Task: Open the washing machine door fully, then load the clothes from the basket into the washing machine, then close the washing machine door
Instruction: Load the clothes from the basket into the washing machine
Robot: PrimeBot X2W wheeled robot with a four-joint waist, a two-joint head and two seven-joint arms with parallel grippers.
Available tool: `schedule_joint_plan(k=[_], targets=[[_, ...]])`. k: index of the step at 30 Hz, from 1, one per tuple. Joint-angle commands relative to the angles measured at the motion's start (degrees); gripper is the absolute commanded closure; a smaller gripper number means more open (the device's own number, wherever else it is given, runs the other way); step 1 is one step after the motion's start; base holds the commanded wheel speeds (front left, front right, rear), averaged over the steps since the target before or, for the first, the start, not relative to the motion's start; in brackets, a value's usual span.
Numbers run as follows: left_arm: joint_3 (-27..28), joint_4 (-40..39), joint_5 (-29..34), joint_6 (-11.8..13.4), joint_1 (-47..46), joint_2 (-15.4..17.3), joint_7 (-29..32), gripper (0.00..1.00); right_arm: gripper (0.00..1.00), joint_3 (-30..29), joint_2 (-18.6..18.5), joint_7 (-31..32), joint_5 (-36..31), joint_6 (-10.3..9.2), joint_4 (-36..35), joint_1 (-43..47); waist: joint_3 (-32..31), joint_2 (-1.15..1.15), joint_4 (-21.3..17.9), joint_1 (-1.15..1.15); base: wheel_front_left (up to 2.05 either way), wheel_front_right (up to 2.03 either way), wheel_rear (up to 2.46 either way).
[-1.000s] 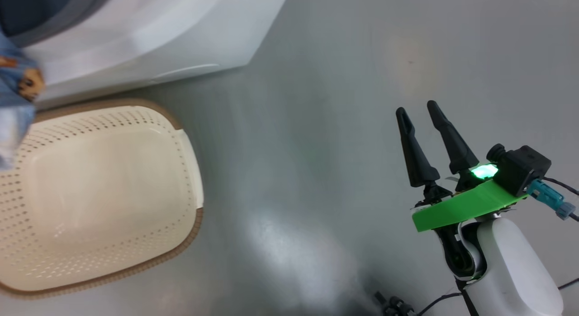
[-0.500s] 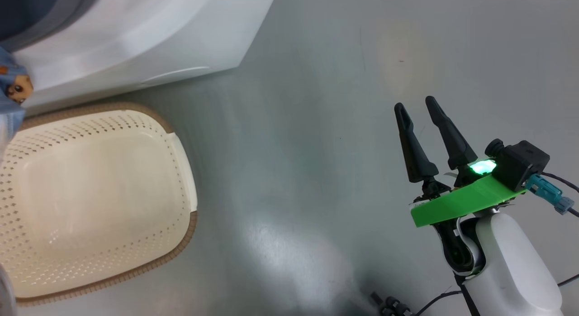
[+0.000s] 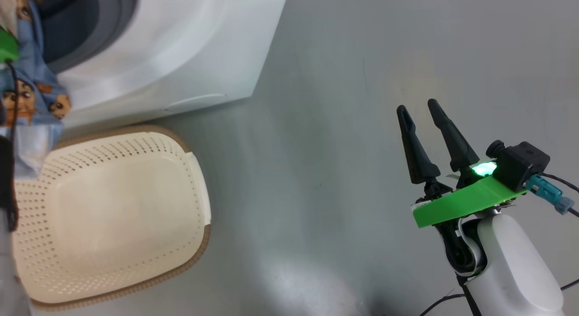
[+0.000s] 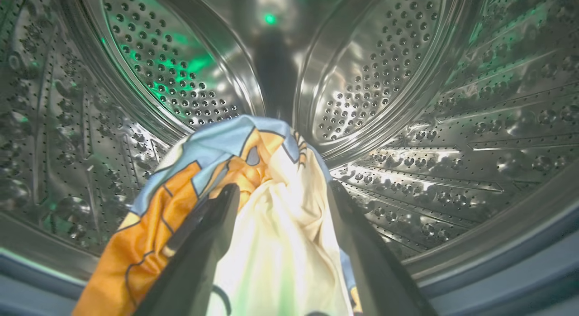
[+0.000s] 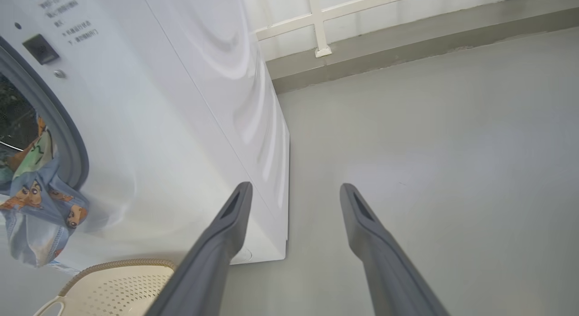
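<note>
My left gripper (image 4: 284, 187) reaches into the steel drum (image 4: 384, 80) of the washing machine (image 3: 181, 44), open, its fingers spread wide. The clothes (image 4: 253, 171), light blue with orange prints plus a cream piece, lie loosely between and over the fingers. In the head view the clothes (image 3: 31, 98) trail out of the round opening and hang down over the machine's white front, just above the cream basket (image 3: 199, 243), which has nothing in it. My right gripper (image 3: 417, 107) stands open over bare floor, far to the right. The washing machine door is out of view.
The grey-blue door seal (image 4: 497, 280) rings the drum mouth. Grey floor (image 3: 316, 171) stretches between the basket and my right arm. In the right wrist view a low grey ledge (image 5: 407, 40) and white railing run behind the washing machine (image 5: 181, 103).
The head camera has shifted, so more of the machine's opening shows. More of the clothes now shows at the left edge, reaching into the opening. The right gripper has not moved.
</note>
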Motion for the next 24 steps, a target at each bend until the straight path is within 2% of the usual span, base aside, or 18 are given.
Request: schedule_joint_plan(k=[1,12,24], targets=[[-0.1,-2.7,-0.1,-0.1,2.5,2.3,-0.3,0.00,0.00,1.2,-0.5,-0.3,0.3,0.08,-1.0,0.7,-2.5,0.00,1.1,0.00,0.00,0.00,0.00],[-0.6,-13.7,-0.1,-0.1,15.4,1.4,-0.3,0.00,0.00,0.4,-0.8,-0.3,1.0,0.08,-2.3,1.8,-6.0,0.00,3.3,0.00,0.00,0.00,0.00],[0.1,-28.4,1.0,-0.1,33.6,-1.7,-0.3,0.00,0.00,-1.0,-2.6,-0.3,0.3,0.08,-2.9,3.7,-10.3,0.00,6.8,0.00,0.00,0.00,0.00]])
